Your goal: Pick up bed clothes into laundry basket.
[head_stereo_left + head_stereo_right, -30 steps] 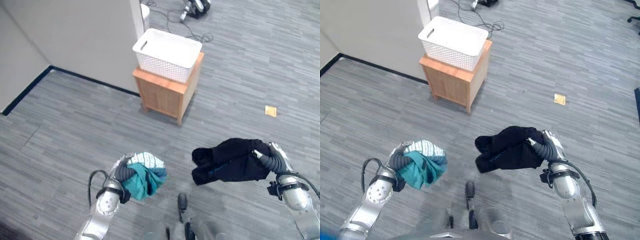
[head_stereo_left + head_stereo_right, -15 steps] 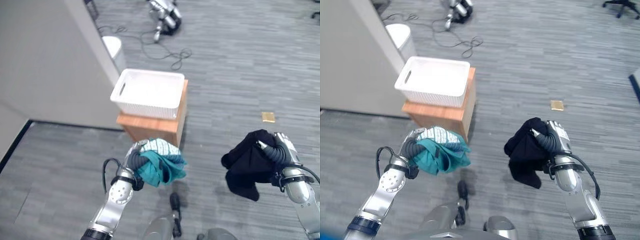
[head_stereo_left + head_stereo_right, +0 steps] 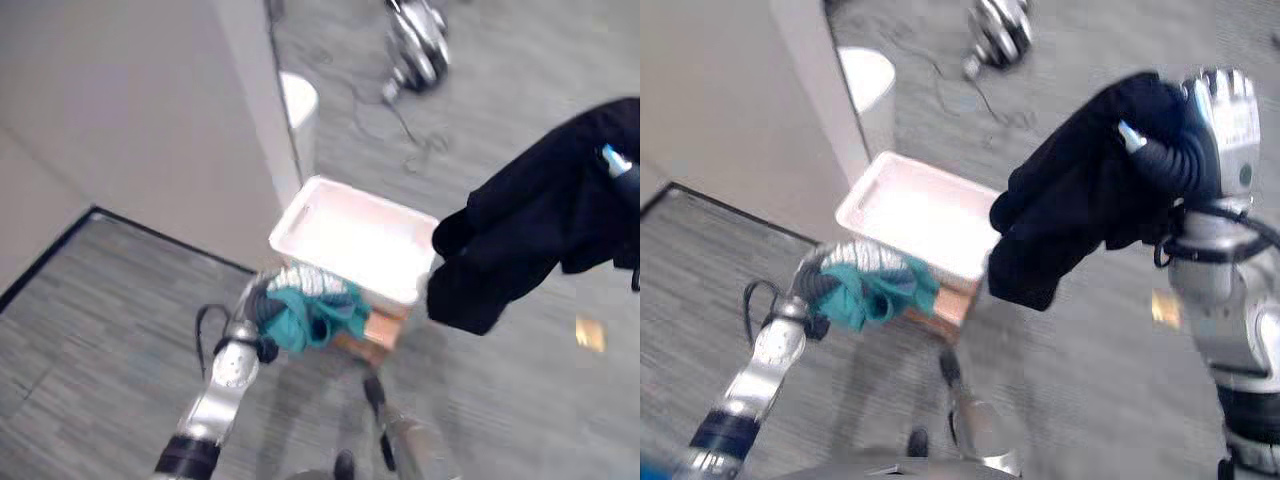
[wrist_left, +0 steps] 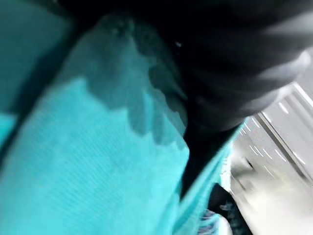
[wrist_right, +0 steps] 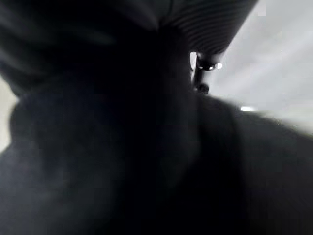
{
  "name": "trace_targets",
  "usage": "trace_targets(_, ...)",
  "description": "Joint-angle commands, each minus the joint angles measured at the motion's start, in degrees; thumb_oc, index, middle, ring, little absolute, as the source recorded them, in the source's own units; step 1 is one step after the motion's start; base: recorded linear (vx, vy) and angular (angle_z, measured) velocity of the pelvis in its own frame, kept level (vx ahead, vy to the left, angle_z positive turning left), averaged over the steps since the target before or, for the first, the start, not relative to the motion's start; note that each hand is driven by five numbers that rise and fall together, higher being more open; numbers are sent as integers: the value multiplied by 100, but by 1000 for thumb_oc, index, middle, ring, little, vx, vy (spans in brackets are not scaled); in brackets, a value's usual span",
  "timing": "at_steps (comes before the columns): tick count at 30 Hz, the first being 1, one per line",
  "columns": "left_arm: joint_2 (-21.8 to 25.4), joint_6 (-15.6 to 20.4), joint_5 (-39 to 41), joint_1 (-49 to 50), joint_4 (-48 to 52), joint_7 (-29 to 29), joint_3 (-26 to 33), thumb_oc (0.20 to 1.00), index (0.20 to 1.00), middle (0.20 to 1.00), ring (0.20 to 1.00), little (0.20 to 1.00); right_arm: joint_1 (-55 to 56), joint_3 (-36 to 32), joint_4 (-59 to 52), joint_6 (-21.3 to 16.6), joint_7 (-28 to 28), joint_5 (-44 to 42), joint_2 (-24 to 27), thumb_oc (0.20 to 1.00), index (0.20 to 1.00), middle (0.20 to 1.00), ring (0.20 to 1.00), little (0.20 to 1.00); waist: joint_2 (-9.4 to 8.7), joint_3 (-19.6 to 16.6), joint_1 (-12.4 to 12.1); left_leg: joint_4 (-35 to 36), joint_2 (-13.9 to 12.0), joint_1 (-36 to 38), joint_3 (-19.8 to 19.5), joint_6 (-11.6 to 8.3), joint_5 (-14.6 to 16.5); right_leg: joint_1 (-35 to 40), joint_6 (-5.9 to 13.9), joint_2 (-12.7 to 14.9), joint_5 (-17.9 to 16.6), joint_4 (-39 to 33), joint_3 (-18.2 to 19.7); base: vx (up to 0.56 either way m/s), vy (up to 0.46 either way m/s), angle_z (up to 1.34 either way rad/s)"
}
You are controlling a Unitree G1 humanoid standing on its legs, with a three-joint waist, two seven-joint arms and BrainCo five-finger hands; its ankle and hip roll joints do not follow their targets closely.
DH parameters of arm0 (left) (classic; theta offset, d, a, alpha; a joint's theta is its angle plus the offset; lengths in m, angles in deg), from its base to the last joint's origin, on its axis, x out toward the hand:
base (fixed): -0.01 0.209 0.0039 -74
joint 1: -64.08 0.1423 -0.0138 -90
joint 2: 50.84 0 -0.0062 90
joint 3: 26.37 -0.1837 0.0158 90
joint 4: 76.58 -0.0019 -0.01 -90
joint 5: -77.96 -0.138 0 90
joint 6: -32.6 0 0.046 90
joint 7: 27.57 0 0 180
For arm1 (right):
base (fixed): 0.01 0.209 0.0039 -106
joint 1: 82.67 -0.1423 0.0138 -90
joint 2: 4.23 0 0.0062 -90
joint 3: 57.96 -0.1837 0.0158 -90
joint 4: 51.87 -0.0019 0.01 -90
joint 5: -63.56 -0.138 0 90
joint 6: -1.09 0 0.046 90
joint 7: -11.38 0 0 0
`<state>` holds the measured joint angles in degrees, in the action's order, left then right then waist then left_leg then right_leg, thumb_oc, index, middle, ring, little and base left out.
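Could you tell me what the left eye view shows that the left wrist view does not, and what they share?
The left eye view alone takes in the white laundry basket on its wooden stand, the black garment carried by the right hand, and a white bin beside the wall. The left wrist view alone adds the cloth's weave up close. Both show the teal garment bunched in the left hand.

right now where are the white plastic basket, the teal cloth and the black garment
white plastic laundry basket (image 3: 330, 222): left eye view, bare inner floor.
bunched teal cloth (image 3: 862, 293): right eye view, middle of bundle.
black garment (image 3: 1080, 205): right eye view, hanging folds.
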<state>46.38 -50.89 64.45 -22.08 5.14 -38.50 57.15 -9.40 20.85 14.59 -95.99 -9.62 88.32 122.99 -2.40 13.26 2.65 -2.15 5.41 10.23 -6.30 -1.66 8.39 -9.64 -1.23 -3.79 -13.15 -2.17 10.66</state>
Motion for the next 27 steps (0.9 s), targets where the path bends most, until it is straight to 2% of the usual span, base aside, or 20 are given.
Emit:
trace_targets(1, 429, 268, 331, 212, 551, -51, 59, 200, 200, 200, 200, 200, -1016, 136, 535, -29, -382, -356, 371, 200, 200, 200, 200, 200, -304, -359, -220, 596, -868, -301, 515, -6, -384, 435, 828, 574, 1003, -75, -381, 131, -185, 54)
trace_targets(6, 400, 171, 485, 358, 332, -17, 37, 200, 200, 200, 200, 200, -1420, 526, 1099, 241, -296, -525, 888, 200, 200, 200, 200, 200, -338, -530, -368, 715, -1058, -331, 477, -242, -601, 881, 782, 693, 1097, -262, -876, 86, -104, 87)
trace_targets(8, 350, 138, 479, 385, 244, 39, -3, 200, 200, 200, 200, 200, -1279, 537, 1304, 347, -240, -534, 900, 200, 200, 200, 200, 200, -286, -610, -372, 715, -1111, -349, 437, -312, -547, 1030, 760, 688, 1244, -283, -1058, 88, -65, 84)
trace_targets(10, 347, 130, 468, 392, 228, 45, -15, 200, 200, 200, 200, 200, -1202, 514, 1328, 375, -233, -528, 880, 200, 200, 200, 200, 200, -283, -617, -361, 715, -1110, -384, 416, -319, -608, 1035, 748, 695, 1220, -283, -1103, 19, -40, 15)
trace_targets(16, 357, 103, 381, 440, 146, 54, -56, 200, 200, 200, 200, 200, -951, 674, 1777, 409, -97, -729, 592, 200, 200, 200, 200, 200, -201, -600, -400, 715, -1065, -381, 377, -280, -532, 1174, 728, 722, 1349, -283, -1147, 44, 7, -13)
trace_targets(21, 408, 111, 416, 449, 142, 104, -136, 200, 200, 200, 200, 200, -1135, 1340, 2348, 452, 199, -983, 249, 200, 200, 200, 200, 200, -182, -557, -502, 715, -1027, -398, 386, -257, -538, 1182, 734, 772, 1337, -283, -1169, 6, 12, -5)
trace_targets(22, 432, 120, 431, 465, 132, 132, -188, 200, 200, 200, 200, 200, -1283, 1674, 2698, 476, 312, -1032, 77, 200, 200, 200, 200, 200, -187, -548, -556, 715, -1012, -412, 394, -238, -537, 1174, 737, 785, 1336, -283, -1178, 0, 0, 0)
trace_targets(25, 439, 125, 441, 473, 122, 140, -202, 200, 200, 200, 200, 200, -1405, 1868, 2978, 490, 314, -1061, -13, 200, 200, 200, 200, 200, -183, -550, -574, 715, -1004, -413, 397, -231, -534, 1174, 740, 796, 1338, -283, -1180, 0, 0, 0)
trace_targets(26, 499, 141, 475, 508, 74, 157, -263, 200, 200, 200, 200, 200, -1724, 2302, 3652, 609, 390, -1051, -188, 200, 200, 200, 200, 200, -168, -522, -662, 715, -977, -439, 385, -218, -542, 1170, 744, 816, 1338, -283, -1184, 0, 0, 0)
trace_targets(27, 511, 143, 485, 510, 59, 168, -269, 200, 200, 200, 200, 200, -1816, 2443, 3883, 644, 411, -1001, -267, 200, 200, 200, 200, 200, -160, -509, -683, 715, -963, -456, 380, -213, -547, 1164, 744, 823, 1340, -283, -1184, 0, 0, 0)
